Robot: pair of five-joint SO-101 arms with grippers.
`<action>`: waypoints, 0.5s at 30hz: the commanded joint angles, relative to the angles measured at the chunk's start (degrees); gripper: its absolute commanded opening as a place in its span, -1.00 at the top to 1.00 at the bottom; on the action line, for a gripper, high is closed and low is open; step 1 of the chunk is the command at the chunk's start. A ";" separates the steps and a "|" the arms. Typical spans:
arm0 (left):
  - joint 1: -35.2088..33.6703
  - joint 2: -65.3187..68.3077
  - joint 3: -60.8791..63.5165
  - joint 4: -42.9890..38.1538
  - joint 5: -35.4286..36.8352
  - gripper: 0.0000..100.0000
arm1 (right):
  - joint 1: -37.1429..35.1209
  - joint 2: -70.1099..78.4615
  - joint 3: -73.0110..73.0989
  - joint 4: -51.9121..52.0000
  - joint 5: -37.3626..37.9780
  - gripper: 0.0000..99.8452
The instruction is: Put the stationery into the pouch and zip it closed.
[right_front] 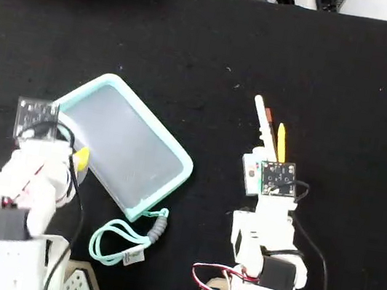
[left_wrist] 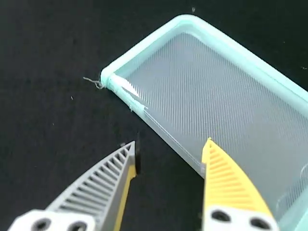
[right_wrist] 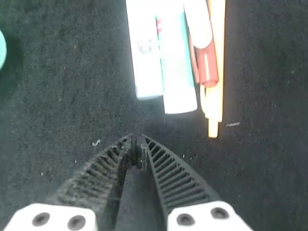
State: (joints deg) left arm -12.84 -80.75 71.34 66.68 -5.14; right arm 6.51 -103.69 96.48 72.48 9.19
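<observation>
A translucent pouch (right_front: 123, 145) with a mint rim lies flat and slanted on the black table. My left gripper (left_wrist: 168, 144) hangs open just off its near long edge, the yellow finger (left_wrist: 226, 183) over the pouch (left_wrist: 216, 91) and the grey finger (left_wrist: 103, 185) over bare cloth. The stationery (right_front: 268, 138) lies bundled at the right: a white block (right_wrist: 143, 48), a teal-and-white piece (right_wrist: 175, 62), a white-and-brown pen (right_wrist: 204, 53) and a yellow pencil (right_wrist: 216, 72). My right gripper (right_wrist: 137, 144) is shut and empty, a short way before the bundle's near ends.
A mint wrist strap (right_front: 123, 240) trails from the pouch's near corner toward the arm bases. Black cloth (right_front: 215, 53) covers the table, with open room at the back and between the pouch and the stationery.
</observation>
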 commanded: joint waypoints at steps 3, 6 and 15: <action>0.22 21.10 -6.20 -2.55 0.97 0.56 | 0.00 -2.59 -0.92 -2.37 -0.79 0.97; -1.45 28.04 -4.88 -9.49 1.41 0.56 | 0.00 -2.59 -0.40 -6.07 -0.88 0.97; -7.87 35.78 5.23 -31.47 1.05 0.56 | -0.35 -2.51 0.04 -6.68 10.64 0.97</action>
State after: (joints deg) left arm -19.16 -45.32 75.30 41.10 -4.53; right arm 6.51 -103.69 96.48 66.77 12.00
